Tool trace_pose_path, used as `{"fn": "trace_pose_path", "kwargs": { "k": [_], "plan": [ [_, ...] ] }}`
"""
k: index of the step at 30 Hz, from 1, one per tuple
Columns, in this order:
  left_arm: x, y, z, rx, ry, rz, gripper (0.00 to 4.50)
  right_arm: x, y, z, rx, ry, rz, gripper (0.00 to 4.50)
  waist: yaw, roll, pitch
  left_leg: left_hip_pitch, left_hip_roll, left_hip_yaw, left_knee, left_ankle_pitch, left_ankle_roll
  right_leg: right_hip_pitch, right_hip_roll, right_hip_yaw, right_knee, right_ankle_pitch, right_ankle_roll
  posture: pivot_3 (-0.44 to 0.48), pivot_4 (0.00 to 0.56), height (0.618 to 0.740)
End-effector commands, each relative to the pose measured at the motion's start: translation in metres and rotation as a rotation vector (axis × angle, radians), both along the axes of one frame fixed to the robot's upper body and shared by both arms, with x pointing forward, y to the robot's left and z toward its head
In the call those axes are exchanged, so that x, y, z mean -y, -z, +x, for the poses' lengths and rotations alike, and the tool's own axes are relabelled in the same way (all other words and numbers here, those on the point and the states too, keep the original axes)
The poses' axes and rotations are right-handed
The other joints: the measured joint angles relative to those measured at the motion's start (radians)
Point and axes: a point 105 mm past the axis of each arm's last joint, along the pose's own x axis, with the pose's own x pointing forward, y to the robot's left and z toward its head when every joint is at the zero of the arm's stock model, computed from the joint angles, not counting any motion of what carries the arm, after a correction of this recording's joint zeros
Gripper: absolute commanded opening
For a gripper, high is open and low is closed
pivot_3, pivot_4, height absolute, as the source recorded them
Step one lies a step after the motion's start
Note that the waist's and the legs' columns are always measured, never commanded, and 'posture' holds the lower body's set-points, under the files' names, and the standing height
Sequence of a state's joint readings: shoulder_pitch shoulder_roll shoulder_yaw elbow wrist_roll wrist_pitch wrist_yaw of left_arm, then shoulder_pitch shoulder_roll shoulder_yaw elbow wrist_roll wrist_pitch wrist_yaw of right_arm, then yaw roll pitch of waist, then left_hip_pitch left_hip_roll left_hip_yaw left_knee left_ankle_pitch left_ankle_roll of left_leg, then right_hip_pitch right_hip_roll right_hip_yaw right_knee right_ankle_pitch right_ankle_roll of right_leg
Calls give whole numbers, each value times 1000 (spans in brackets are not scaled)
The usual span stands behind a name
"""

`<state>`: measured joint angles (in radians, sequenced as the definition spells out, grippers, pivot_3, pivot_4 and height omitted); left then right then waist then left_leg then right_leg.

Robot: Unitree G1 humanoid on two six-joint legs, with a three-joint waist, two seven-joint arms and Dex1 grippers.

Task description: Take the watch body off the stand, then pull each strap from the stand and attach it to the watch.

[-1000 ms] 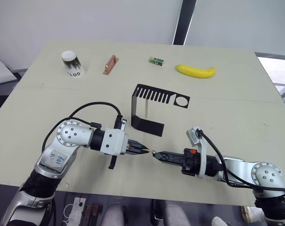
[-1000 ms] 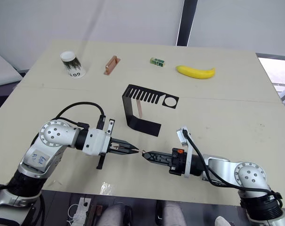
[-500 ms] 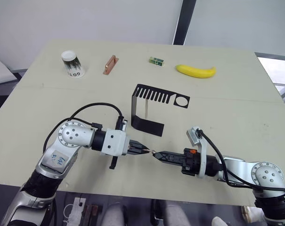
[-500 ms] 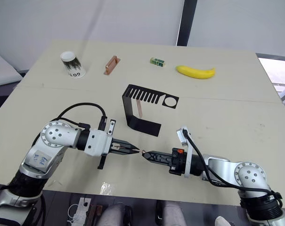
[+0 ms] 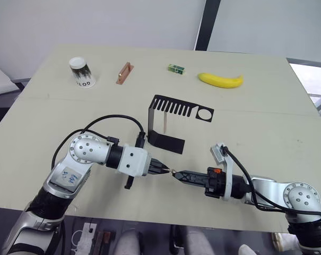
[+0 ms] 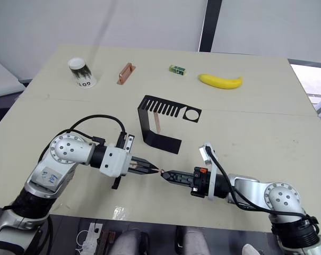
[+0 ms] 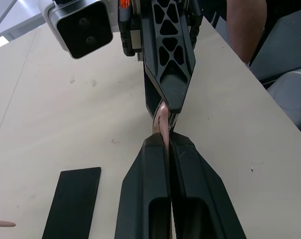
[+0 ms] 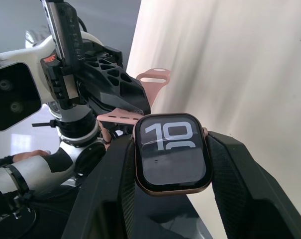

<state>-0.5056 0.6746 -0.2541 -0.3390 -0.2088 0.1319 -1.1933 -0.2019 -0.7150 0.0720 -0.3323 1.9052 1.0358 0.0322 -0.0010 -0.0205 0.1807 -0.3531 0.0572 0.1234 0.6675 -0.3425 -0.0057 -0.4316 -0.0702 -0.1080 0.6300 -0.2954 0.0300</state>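
Pink straps, count two: one strap pinched in left gripper, one hanging from stand mid-table. One watch body clamped in right gripper, tip to tip near the table's front edge.

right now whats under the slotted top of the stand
One pink strap hangs from a slot in the stand, above its flat foot. Where it hooks into the slot is hidden by the plate.
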Motion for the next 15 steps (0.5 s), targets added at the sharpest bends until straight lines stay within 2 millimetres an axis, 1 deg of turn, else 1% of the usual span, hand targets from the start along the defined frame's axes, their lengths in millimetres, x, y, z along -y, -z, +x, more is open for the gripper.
{"fn": "trace_pose_path", "kwargs": {
  "k": [1,7,15],
  "plan": [
    [12,-5,-10,26,75,5,0,-9,-9,-7,18,-51,29,1598,0,0,0,0,0,0,0,0,0,0,0,0,0,0,0,0,150,740],
    [17,-4,-8,44,92,46,0,-11,-9,-6,15,-58,26,1598,1,0,0,0,0,0,0,0,0,0,0,0,0,0,0,0,150,740],
    [21,1,-7,59,98,83,0,-14,-10,-7,10,-69,32,1598,1,0,0,0,0,0,0,0,0,0,0,0,0,0,0,0,150,740]
  ]
}}
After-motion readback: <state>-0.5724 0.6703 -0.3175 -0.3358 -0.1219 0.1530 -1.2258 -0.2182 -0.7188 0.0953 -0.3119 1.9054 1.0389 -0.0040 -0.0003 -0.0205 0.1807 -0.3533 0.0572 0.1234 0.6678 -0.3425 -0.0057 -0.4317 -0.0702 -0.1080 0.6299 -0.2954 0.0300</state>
